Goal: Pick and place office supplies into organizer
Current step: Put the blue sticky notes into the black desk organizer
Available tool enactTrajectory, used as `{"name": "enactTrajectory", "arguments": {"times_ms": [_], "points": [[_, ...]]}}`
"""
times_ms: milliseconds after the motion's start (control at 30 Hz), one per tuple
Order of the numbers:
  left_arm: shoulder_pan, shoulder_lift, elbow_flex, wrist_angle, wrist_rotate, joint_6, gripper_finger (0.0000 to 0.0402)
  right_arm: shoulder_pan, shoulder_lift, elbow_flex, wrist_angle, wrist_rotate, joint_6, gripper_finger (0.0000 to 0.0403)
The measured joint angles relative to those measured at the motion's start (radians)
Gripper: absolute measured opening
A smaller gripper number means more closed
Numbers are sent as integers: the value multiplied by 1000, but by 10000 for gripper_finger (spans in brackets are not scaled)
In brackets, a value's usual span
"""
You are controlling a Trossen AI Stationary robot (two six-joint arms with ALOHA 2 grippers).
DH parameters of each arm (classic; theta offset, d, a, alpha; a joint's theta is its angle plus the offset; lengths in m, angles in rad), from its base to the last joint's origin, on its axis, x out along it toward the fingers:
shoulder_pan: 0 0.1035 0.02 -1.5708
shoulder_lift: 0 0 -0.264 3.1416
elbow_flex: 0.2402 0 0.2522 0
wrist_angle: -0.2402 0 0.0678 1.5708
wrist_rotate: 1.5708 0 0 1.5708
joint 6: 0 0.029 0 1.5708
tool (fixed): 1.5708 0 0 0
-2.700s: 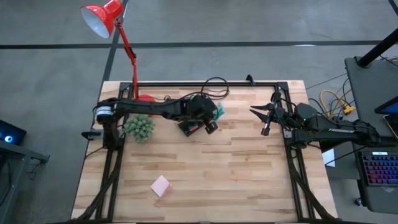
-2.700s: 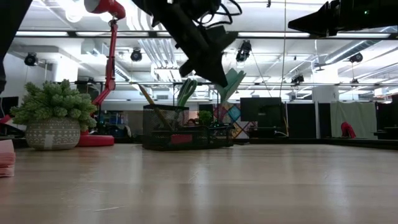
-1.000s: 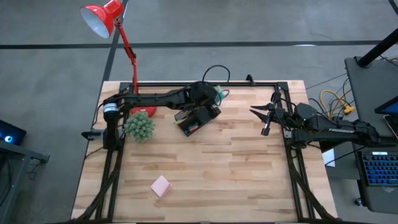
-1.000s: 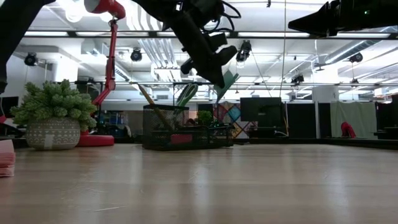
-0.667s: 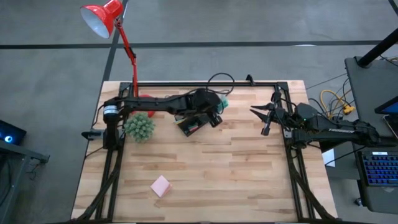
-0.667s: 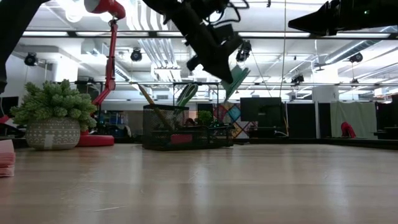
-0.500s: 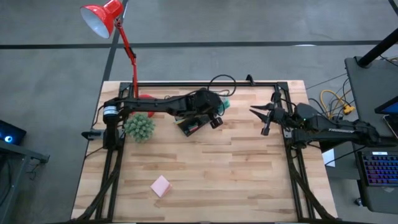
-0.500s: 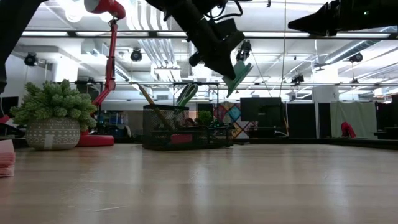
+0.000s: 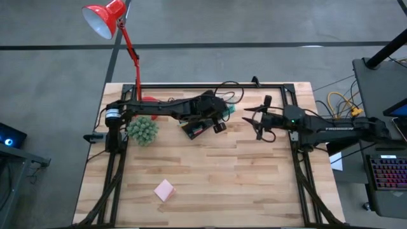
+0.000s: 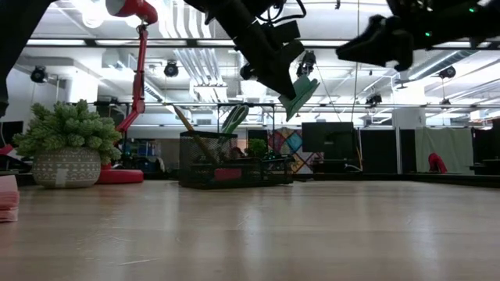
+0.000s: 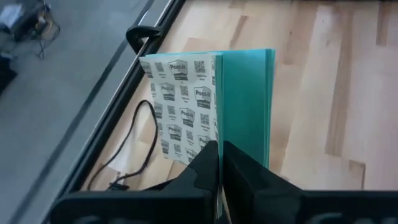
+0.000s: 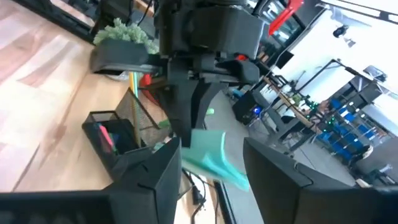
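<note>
This looks like a robotics lab inside an open-plan office. The light wooden plank table sits in a black metal frame on a grey concrete floor. Beyond it hang exposed ceiling ducts and strip lights, with dark monitors and, possibly, partitioned desks. An RGB-lit keyboard occupies a side desk.

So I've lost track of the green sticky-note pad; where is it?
The green sticky-note pad hangs pinched in the left pincer, above the table just right of the black organizer in the high view.
</note>
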Motion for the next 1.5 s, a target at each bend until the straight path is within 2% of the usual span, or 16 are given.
{"name": "enactTrajectory", "arguments": {"times_ms": [133,367,467,567,767,933,1100,1333,1500], "points": [[-15,-1,0,0,-19,83,0,0,107,94,-54,0,-34,166],[-50,-1,-1,1,-160,166,0,-2,297,283,-252,7,-34,160],[-63,-1,0,1,-182,198,0,-5,361,352,-294,86,-34,161],[-72,-1,0,1,-207,221,0,-11,405,395,-298,139,-37,162],[-78,-1,-2,0,-231,224,0,-21,471,447,-390,131,-79,157],[-83,-2,-2,2,-231,243,0,-36,488,462,-394,131,-90,149],[-85,-2,-4,3,-231,244,0,-39,481,465,-392,131,-97,116],[-88,-2,1,0,-235,246,0,-39,485,462,-408,114,-113,17],[-88,-8,-2,1,-235,238,0,-39,483,462,-408,104,-114,9]]}}
